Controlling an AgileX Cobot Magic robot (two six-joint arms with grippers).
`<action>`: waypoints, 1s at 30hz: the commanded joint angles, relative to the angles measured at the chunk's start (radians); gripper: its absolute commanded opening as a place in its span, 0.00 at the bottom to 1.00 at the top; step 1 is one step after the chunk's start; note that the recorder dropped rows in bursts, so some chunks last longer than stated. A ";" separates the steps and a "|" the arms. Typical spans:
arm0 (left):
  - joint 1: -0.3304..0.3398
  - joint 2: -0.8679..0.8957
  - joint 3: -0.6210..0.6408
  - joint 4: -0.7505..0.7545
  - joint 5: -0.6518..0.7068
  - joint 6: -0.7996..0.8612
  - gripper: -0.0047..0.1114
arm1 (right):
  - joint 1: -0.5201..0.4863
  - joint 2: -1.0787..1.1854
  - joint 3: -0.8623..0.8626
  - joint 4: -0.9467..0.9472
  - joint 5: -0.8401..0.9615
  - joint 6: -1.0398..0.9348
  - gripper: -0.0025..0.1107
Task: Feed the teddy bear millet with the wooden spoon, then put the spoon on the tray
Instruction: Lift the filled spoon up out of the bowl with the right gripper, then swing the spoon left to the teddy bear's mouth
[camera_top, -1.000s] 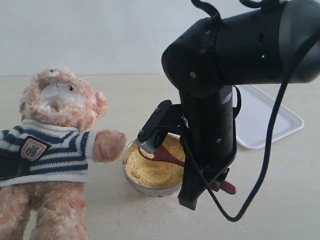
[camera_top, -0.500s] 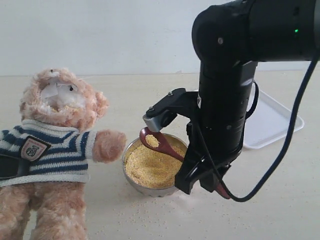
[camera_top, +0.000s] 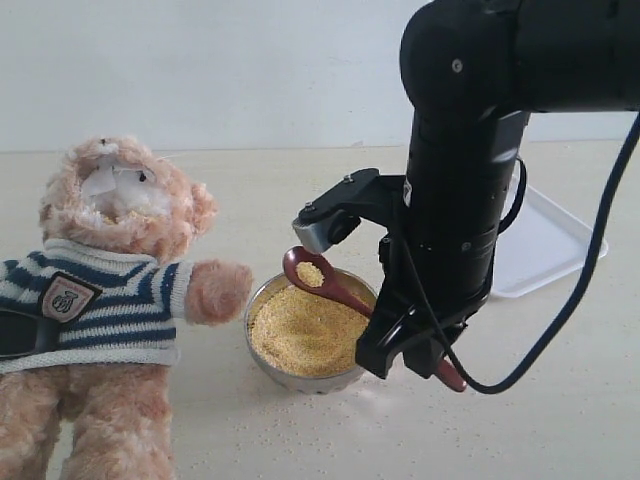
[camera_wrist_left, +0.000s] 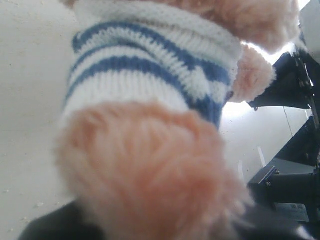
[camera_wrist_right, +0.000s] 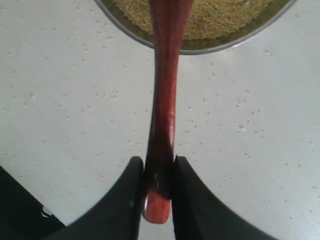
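Meanwhile the wooden spoon (camera_top: 330, 288) spans the bowl (camera_top: 262, 352) rim, near the teddy bear (camera_top: 120, 290).

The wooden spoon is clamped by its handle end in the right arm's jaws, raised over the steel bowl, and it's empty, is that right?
Not quite. The wooden spoon is not empty: the exterior view shows a small heap of millet in it. The right arm's jaws do clamp its handle end, over the steel bowl.

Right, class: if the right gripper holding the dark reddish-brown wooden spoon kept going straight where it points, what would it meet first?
Probably the pale grain-strewn table top just short of the round steel bowl; depth is unclear, so the right gripper might catch the bowl's rim instead.
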 joint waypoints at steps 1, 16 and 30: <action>0.002 -0.010 0.002 -0.023 0.015 0.003 0.08 | 0.003 -0.014 -0.005 -0.066 0.002 0.011 0.02; 0.002 -0.010 0.002 -0.023 0.015 0.003 0.08 | 0.039 -0.015 -0.005 -0.277 0.002 -0.017 0.02; 0.002 -0.010 0.002 -0.023 0.015 0.003 0.08 | 0.152 -0.027 -0.090 -0.462 0.002 -0.025 0.02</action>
